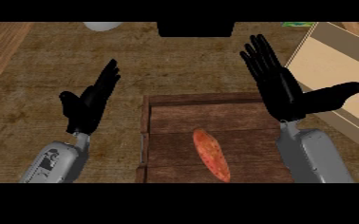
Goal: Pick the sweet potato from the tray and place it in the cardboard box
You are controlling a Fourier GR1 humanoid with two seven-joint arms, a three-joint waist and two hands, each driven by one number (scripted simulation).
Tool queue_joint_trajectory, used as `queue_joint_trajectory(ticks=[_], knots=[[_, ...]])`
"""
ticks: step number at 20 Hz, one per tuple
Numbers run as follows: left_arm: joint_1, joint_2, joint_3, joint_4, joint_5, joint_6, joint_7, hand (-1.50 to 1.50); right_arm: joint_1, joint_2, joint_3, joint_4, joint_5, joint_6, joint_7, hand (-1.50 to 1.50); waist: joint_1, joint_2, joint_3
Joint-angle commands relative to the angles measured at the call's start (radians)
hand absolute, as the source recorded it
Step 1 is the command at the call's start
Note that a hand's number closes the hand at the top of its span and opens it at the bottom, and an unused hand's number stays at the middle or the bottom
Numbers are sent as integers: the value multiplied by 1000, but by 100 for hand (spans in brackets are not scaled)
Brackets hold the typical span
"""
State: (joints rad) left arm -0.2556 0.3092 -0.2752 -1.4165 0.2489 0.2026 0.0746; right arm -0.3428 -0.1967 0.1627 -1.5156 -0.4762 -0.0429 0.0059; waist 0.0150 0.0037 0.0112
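An orange sweet potato (211, 154) lies lengthwise on the dark wooden tray (175, 123), near the tray's front. My right hand (280, 88) is open, fingers straight and pointing away, above the tray's right edge and to the upper right of the sweet potato. Its thumb reaches toward the cardboard box (329, 66), which stands at the right edge of the view. My left hand (89, 102) is open too, fingers up, left of the tray over the counter. Neither hand touches the sweet potato.
A white round object (102, 26) shows at the back left. A black block (195, 29) sits at the back centre. A bit of green (298, 24) peeks out behind the box. The brown counter (70, 61) spreads left of the tray.
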Motion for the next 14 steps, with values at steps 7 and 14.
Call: queue_joint_trajectory(ticks=[7,14], knots=[[110,37,92,67,-46,119,3,0,-54,-405,148,-159,496,49,40,150,-9,-43,-54],[202,39,165,65,-21,138,-61,0,360,-334,223,-438,761,-295,56,-150,-49,-17,-12]])
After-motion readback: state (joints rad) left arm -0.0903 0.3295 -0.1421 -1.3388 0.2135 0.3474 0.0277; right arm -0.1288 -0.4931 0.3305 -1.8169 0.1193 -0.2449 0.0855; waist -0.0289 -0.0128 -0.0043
